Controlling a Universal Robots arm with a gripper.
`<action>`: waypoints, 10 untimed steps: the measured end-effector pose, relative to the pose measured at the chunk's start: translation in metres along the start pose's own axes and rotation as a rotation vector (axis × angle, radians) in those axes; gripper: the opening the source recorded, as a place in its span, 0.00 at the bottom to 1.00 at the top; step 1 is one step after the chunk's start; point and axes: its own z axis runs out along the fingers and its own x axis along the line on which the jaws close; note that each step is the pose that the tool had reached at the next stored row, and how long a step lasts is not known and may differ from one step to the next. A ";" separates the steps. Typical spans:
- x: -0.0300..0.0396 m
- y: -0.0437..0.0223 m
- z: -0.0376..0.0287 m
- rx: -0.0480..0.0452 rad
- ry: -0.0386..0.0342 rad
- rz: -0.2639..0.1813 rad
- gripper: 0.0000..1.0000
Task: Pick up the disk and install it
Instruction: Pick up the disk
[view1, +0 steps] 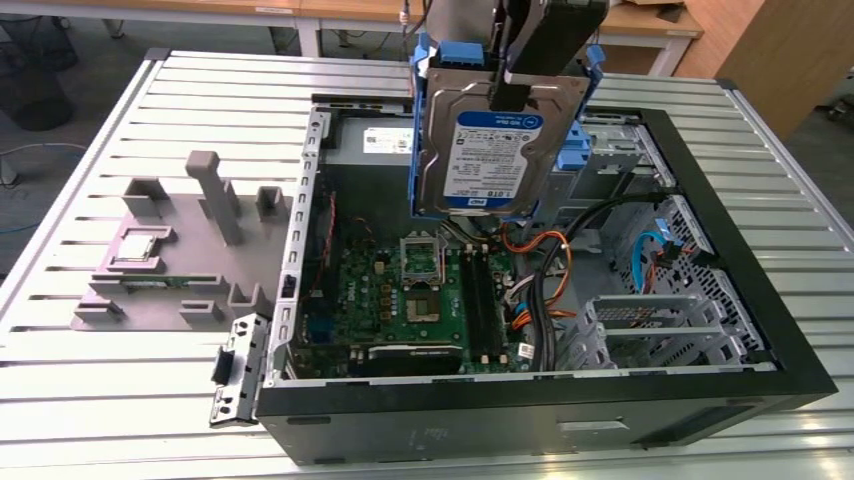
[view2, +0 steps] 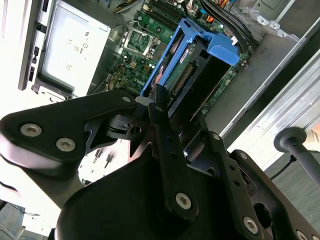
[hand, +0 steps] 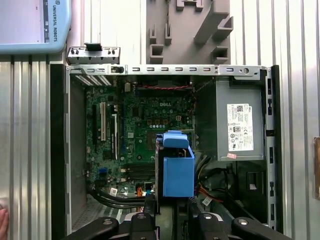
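Note:
The disk (view1: 494, 150), a silver drive with a white-and-blue label in a blue plastic carrier, hangs on edge above the open computer case (view1: 747, 370). My gripper (view1: 514, 90) is shut on its upper end, black fingers clamping both flat sides. In the second wrist view the disk (view2: 192, 70) points away from the gripper (view2: 172, 107) toward the motherboard (view2: 150, 30). In the first wrist view the blue carrier of the disk (hand: 177, 170) sits over the middle of the case, just beyond the gripper (hand: 170, 220).
Inside the case lie the motherboard (view1: 427, 300), a grey power supply (hand: 240, 130), cable bundles (view1: 561, 270) and a metal drive cage (view1: 667, 330). A grey plastic fixture (view1: 187, 250) stands on the slatted metal table (view1: 134, 400) at the exterior view's left.

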 end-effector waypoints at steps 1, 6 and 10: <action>0.0000 0.0000 0.0000 -0.0001 0.0001 0.000 0.35; -0.0001 -0.0036 0.0000 0.0000 0.0000 0.000 0.35; -0.0001 -0.0063 -0.0001 0.0000 0.0001 0.000 0.35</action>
